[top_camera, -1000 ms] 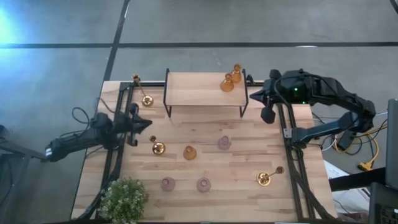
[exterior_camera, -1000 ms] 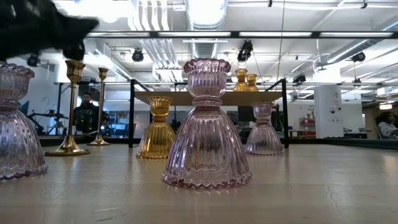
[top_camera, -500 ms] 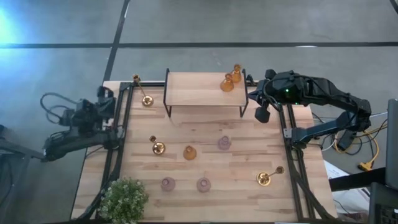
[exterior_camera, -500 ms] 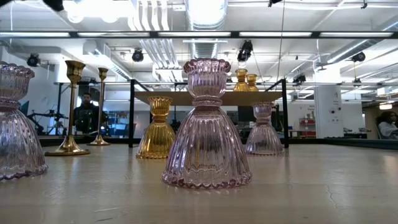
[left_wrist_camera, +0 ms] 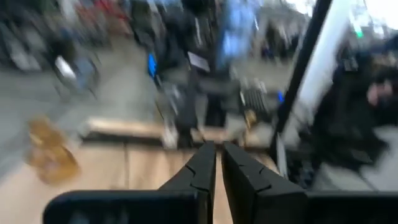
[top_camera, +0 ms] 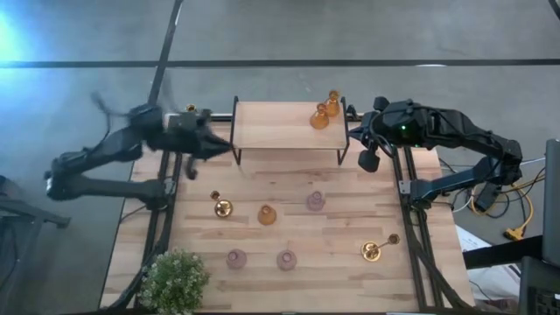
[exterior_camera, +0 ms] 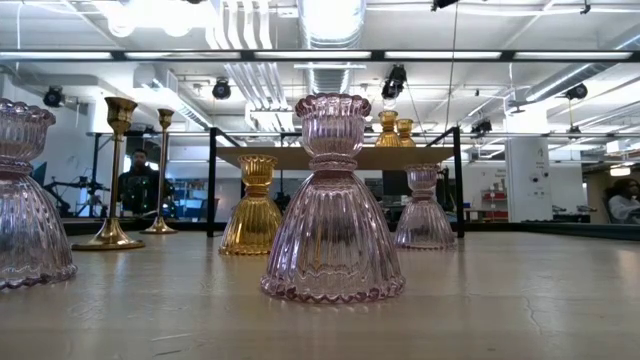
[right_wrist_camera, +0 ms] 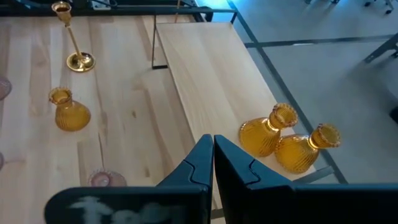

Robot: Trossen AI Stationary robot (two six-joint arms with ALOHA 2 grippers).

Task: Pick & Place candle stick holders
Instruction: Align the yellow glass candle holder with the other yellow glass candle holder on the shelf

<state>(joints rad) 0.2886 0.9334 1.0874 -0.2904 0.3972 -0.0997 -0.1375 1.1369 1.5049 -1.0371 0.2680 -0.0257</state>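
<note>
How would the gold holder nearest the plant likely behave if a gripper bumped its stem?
The gold holder probably tips easily: it has a tall thin stem over a small round base. Its shiny metal looks slippery to pinch. On its side it would likely roll in an arc.

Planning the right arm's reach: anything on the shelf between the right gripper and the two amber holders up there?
No. In the right wrist view, only bare shelf wood lies between the shut right gripper and the two amber holders, which stand close beside it.
</note>
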